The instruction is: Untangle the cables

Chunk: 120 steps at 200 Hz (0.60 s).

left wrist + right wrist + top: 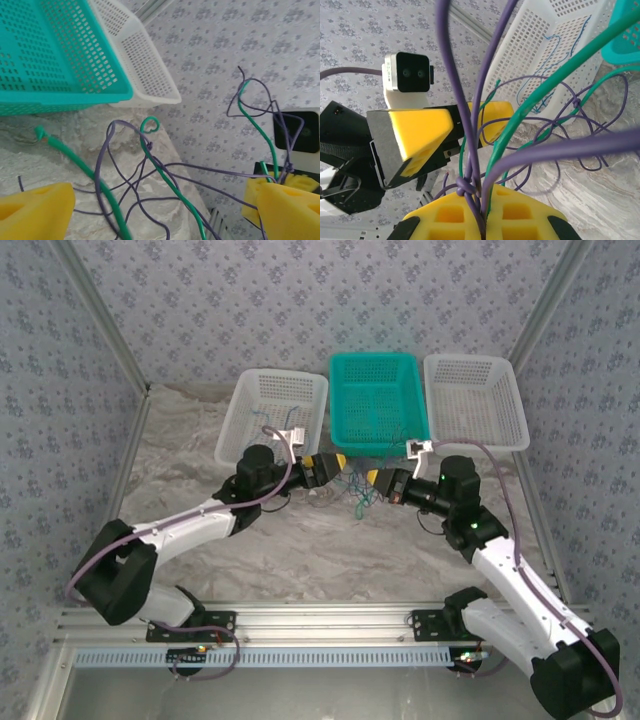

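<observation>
Cables, pinched in right fingers, stretch sideways toward spread left fingers.

Purple and green cables, teal basket, white baskets, grey floral wallpaper

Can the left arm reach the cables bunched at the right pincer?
Probably yes. The left pincer is open, close beside the cables clamped in the right pincer, with nothing solid between.

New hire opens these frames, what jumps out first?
The knot of purple and green cables strung mid-table. The right pincer is clamped on the bundle, and the left pincer stands open just beside it. Behind them, a teal basket sits between two white baskets.
</observation>
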Available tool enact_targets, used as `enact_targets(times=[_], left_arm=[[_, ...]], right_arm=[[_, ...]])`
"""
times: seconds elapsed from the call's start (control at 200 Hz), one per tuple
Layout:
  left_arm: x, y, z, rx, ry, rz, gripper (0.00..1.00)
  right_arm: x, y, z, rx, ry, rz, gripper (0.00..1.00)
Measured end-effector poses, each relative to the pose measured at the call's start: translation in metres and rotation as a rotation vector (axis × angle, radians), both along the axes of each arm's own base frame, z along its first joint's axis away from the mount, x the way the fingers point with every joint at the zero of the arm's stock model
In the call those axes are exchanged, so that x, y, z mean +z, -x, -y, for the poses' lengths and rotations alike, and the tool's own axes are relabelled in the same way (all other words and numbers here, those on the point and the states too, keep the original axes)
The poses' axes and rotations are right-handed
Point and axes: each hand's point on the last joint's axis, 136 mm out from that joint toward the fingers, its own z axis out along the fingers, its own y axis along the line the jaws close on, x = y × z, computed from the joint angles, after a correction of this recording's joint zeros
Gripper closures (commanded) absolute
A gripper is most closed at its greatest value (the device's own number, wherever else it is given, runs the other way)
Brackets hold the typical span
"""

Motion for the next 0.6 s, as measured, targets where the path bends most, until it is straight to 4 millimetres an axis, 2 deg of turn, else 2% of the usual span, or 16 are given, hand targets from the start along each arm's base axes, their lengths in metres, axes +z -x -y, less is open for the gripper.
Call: enact_targets(times=[0.09,0.17,0.27,0.335,0.39,0.47,0.525,0.6], left_arm=[[-0.006,-0.008,-0.007,0.051,-0.085,0.0,0.09],[-0.004,-0.013,-0.02,0.089,-0.139,0.007,0.1],[0.011,-0.021,-0.036,0.115,-0.189,0.024,0.11],[0.025,-0.026,-0.041,0.109,-0.245,0.054,0.16],[0.036,-0.025,-0.037,0.067,-0.296,0.084,0.2],[0.048,-0.022,-0.027,-0.012,-0.355,0.126,0.22],[0.046,-0.02,-0.02,-0.068,-0.387,0.133,0.25],[0.031,-0.016,-0.01,-0.153,-0.428,0.107,0.3]], right_arm=[[-0.003,0.001,0.0,0.005,0.015,-0.002,1.0],[-0.007,0.004,0.0,0.021,0.043,0.004,1.0],[-0.012,0.009,0.0,0.052,0.092,0.023,1.0],[-0.015,0.015,0.0,0.079,0.119,0.04,1.0],[-0.017,0.02,0.0,0.105,0.141,0.054,1.0],[-0.016,0.027,-0.002,0.149,0.166,0.076,1.0],[-0.014,0.032,-0.004,0.178,0.175,0.094,1.0],[-0.01,0.037,-0.008,0.216,0.181,0.117,1.0]])
